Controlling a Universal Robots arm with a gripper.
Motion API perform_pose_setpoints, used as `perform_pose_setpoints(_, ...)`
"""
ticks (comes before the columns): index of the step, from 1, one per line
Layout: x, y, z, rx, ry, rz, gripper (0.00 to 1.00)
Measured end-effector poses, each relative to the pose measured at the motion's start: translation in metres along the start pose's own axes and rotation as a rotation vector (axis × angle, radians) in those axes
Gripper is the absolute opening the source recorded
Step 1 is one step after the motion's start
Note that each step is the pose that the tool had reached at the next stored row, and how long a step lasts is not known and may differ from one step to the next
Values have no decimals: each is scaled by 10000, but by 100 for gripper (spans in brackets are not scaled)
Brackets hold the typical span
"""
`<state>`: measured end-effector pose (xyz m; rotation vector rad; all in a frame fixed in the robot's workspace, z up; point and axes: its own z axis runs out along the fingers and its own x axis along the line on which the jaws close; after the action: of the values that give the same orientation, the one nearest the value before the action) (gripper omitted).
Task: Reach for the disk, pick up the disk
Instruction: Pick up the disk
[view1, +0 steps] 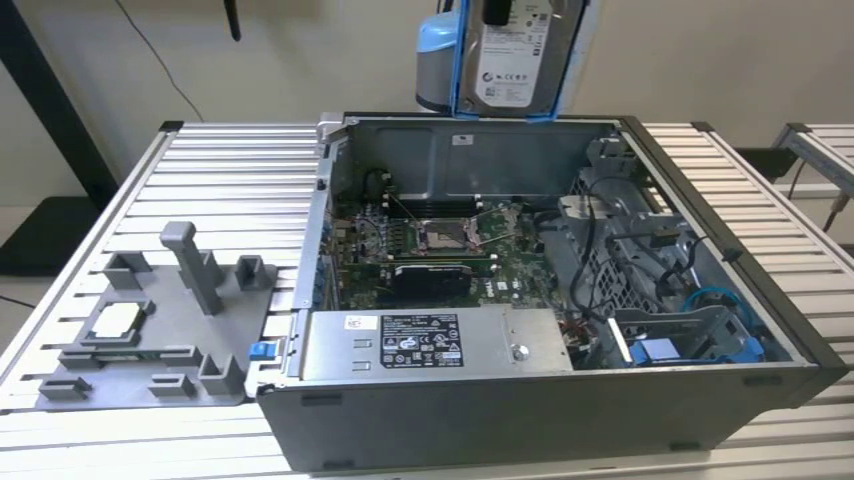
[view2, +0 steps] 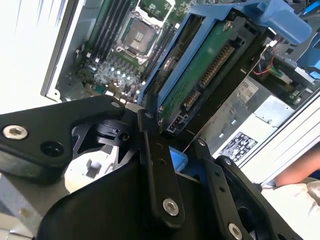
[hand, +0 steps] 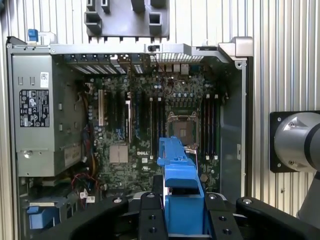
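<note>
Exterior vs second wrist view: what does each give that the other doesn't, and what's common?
Exterior view: the disk's labelled face, held high above the open computer case, plus the grey fixture plate at the exterior view's left. Second wrist view: the disk's green circuit-board side and connector, with the gripper shut on it. Both: disk, case, motherboard, power supply.

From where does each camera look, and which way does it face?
Exterior view: off the arm, looking down into the open computer case; the arm's blue joint shows beside the raised disk.
First wrist view: on the wrist, facing straight down into the case; claw shut on the disk.
Second wrist view: on the wrist, facing along the disk; claw shows.
Shared: claw, disk, motherboard.
</note>
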<state>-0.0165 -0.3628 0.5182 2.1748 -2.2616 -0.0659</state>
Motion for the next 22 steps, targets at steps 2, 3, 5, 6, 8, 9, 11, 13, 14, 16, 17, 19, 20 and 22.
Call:
perform_pose_setpoints(2, -1, -36, 2, 0, 1, 1, 0)
perform_pose_setpoints(3, -2, -56, 3, 0, 0, 0, 0)
perform_pose_setpoints(5, -4, -101, 5, 0, 0, 0, 0)
perform_pose_setpoints(6, -5, -123, 5, 0, 0, 1, 0)
perform_pose_setpoints(8, -6, -166, 7, 0, 0, 0, 0)
perform_pose_setpoints(9, -7, -186, 7, 0, 1, 0, 0)
perform_pose_setpoints(11, -9, -224, 8, -1, 1, 0, 0)
perform_pose_setpoints(13, -10, -256, 10, 0, 1, 0, 0)
perform_pose_setpoints(14, -10, -271, 11, 0, 1, 0, 0)
perform_pose_setpoints(16, -11, -299, 14, 0, 0, 1, 0)
perform_pose_setpoints(17, -12, -313, 15, 0, 0, 1, 0)
perform_pose_setpoints(19, -13, -339, 17, 0, 1, 1, 0)
perform_pose_setpoints(20, -13, -352, 19, 0, 1, 1, 0)
perform_pose_setpoints(22, -14, -376, 21, 0, 1, 0, 0)
